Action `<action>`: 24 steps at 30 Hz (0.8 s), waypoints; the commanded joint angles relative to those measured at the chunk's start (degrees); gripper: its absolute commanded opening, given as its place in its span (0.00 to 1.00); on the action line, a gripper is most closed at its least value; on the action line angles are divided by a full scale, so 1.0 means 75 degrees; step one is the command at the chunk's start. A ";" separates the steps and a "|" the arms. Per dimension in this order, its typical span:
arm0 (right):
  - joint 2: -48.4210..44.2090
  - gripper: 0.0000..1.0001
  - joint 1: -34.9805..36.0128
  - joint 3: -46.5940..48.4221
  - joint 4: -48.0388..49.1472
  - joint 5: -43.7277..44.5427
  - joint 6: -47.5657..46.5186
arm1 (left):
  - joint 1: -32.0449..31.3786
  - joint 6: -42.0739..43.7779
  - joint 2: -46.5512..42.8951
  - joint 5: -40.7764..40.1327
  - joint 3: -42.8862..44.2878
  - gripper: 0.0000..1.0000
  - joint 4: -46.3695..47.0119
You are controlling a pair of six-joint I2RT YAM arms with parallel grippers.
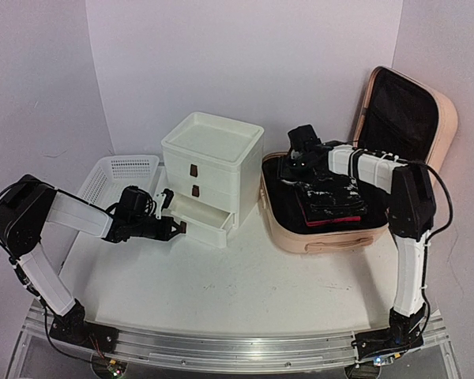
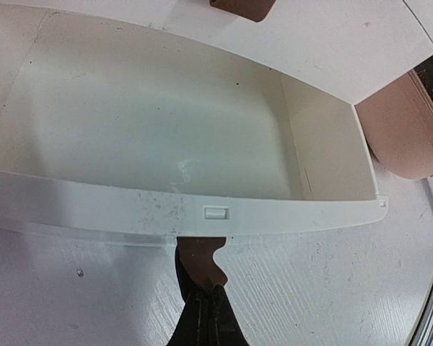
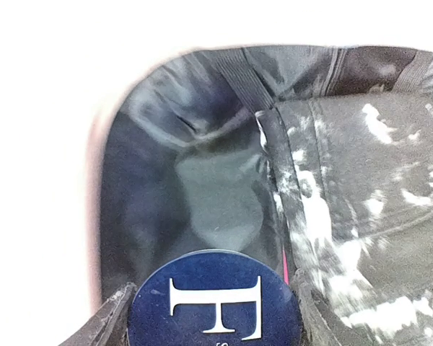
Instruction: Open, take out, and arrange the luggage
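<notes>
The peach-pink luggage lies open at the right of the table, its lid propped up against the wall. Folded black-and-white speckled clothes lie in its base. My right gripper reaches into the far left corner of the base. In the right wrist view that gripper is shut on a round navy tin marked with a white F, above the black lining and beside the clothes. My left gripper is shut on the brown handle of the pulled-out bottom drawer.
A white three-drawer box stands mid-table with its bottom drawer open toward the left arm. A white mesh basket sits at the back left. The luggage corner shows just right of the drawer.
</notes>
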 commanded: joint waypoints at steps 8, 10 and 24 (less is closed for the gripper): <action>-0.3013 0.47 0.0381 -0.3069 0.2090 -0.4863 -0.0826 | -0.0097 0.0095 -0.0785 0.0437 -0.0465 0.00 -0.0209; -0.3145 0.48 0.0912 -0.3179 0.2102 -0.5135 -0.1114 | -0.0106 0.0123 -0.0935 0.0458 -0.0572 0.00 -0.0312; 0.0094 0.51 0.3394 0.0123 0.1713 -0.1355 -0.2023 | -0.0121 0.0145 -0.1176 0.0238 -0.0793 0.00 -0.0525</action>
